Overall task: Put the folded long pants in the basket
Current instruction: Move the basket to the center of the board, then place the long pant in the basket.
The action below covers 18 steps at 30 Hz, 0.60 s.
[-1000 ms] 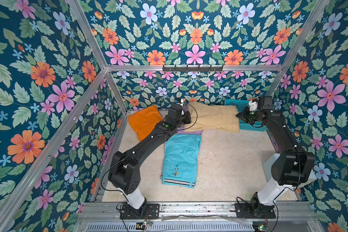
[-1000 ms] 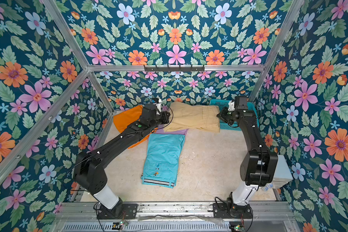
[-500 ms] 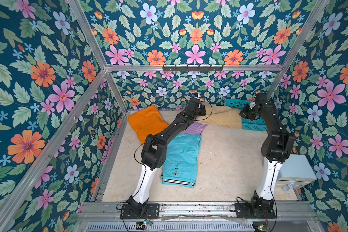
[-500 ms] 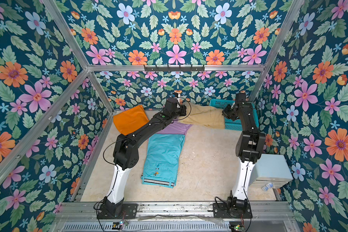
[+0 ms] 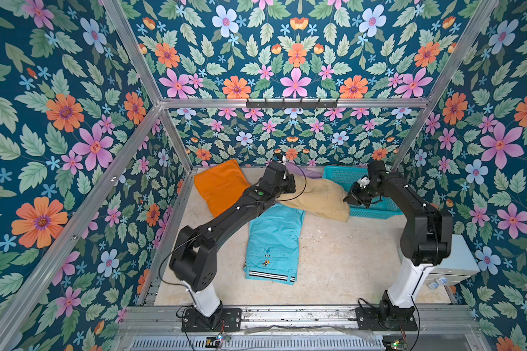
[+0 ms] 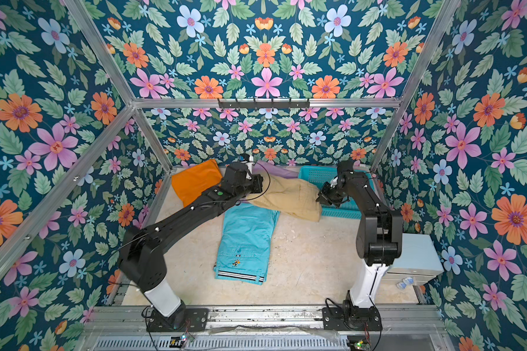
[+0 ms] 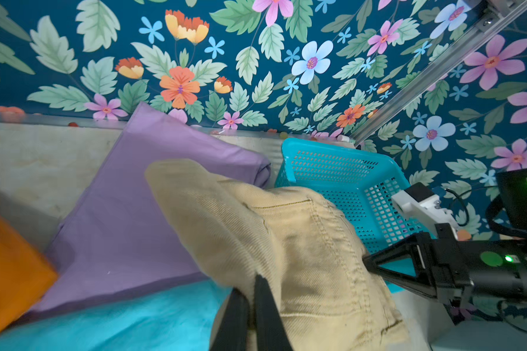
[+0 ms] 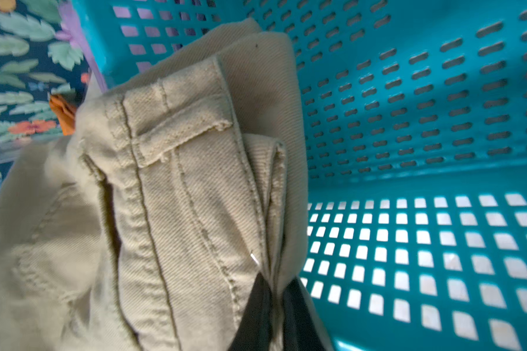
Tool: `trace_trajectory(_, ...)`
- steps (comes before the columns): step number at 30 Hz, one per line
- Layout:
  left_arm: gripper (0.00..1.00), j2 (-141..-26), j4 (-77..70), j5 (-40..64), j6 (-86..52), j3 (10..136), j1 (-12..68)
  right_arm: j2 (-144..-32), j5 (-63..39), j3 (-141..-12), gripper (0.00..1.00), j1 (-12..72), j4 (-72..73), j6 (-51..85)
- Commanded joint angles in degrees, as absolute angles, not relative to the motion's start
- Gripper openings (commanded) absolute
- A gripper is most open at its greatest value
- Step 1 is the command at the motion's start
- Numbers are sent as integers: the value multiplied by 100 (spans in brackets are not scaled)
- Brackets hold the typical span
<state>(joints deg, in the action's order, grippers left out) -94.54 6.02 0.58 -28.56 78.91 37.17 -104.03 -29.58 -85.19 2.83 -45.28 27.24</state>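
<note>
1. Cloth nearest the bases: turquoise pants, flat, untouched.
2. Tan pants sag between 2 clenched grips: left gripper on 1 end, right gripper holding the waistband above the basket's left edge.
3. Raise the left end clear of the rim before releasing, I judge.
4. Lilac pants lie farthest, beside the basket.

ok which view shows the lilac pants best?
Left wrist: the lilac pants lie nearly whole beside the basket, partly hidden by the tan pants. In both top views only a sliver shows beyond the tan pants. Right wrist: only a thin strip.
</note>
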Motion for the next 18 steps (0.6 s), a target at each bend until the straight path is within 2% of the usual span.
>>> trace_trajectory(1,0,-9029,615,55,-2995,7604,3727,-9967,-3008,-8404,0,204,-4219,2760)
trace_trajectory(9,0,-9395,568,169,-3150,8698,3808,-9882,-2701,-9723,0,-343,-4789,2660)
trace_trajectory(18,0,-12024,606,541,-2663,11545,4117,-10085,-2046,-10090,0,-969,-4879,2361)
